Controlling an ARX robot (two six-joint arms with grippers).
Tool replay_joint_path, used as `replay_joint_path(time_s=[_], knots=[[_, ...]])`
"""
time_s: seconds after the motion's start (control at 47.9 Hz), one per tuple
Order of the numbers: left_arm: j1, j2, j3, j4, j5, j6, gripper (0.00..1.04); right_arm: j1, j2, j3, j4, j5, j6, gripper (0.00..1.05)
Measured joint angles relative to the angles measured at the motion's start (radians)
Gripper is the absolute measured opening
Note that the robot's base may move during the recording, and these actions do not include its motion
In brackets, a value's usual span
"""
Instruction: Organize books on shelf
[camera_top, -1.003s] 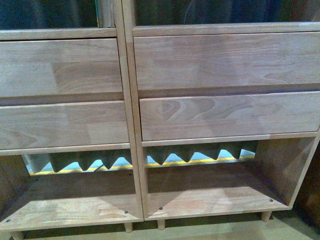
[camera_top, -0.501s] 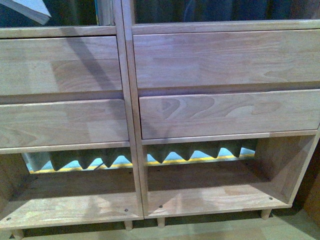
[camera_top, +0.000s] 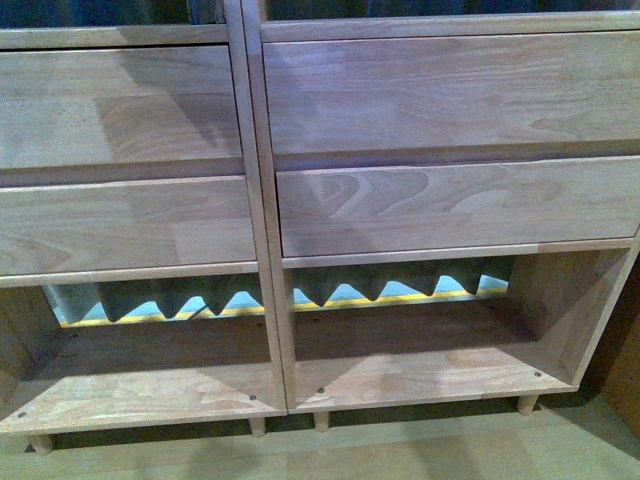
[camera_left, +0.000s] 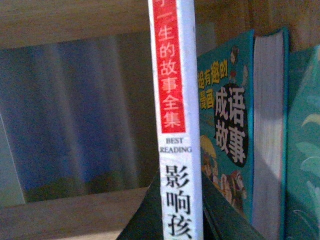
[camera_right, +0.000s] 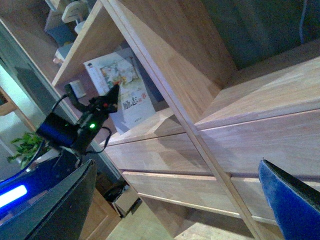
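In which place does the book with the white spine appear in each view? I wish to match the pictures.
Left wrist view: the book stands in the middle and runs from the top edge to the bottom edge.
Right wrist view: upper left, in an open compartment, held by the left pincer.
Front view: not in it.
Shared landmark: the pale wood shelf; its drawer fronts show in the front and right wrist views.

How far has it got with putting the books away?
Teal books already stand in an upper compartment of the shelf. In hand: the left fingers hold a white-spined book upright beside them, not yet released. The right fingers are spread, holding nothing. Left: letting go; whether more books wait is not shown.
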Motion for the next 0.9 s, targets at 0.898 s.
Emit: replay_joint_path(time_s=[0.898], knots=[[0.0, 0.416, 0.616, -0.193, 0.026, 0.155, 0.06, 0.085, 0.048, 0.007, -0.132, 0.264, -0.79, 0.98]])
